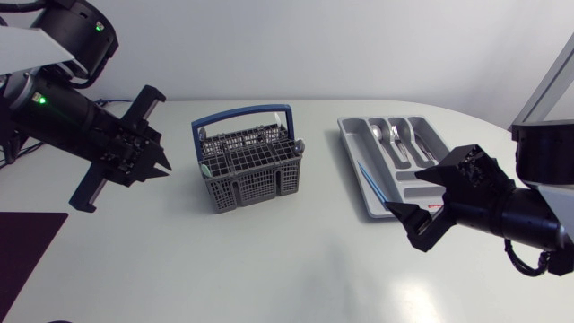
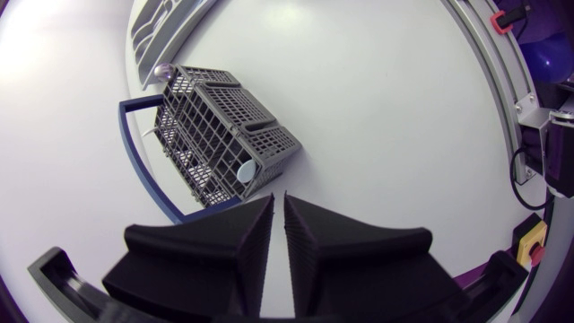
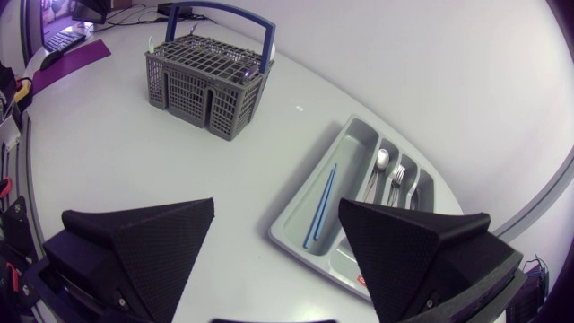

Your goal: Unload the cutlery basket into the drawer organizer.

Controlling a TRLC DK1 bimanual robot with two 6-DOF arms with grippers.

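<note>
A grey mesh cutlery basket [image 1: 249, 169] with a blue handle stands mid-way along the table [image 1: 296, 269]. The left gripper [image 2: 279, 205] has its fingers nearly closed. The right gripper [image 3: 276, 213] gapes wide.

Cannot tell apart the pieces inside the cutlery basket [image 1: 242, 187] through the mesh; only a few pale tips, too small to name. Cannot see the 5 o'clock corner of the drawer organizer [image 1: 354, 139], covered by the right pincer [image 1: 404, 192]. From the left wrist, only a cut-off end of the drawer organizer. Red mark there half hidden, unreadable.
</note>
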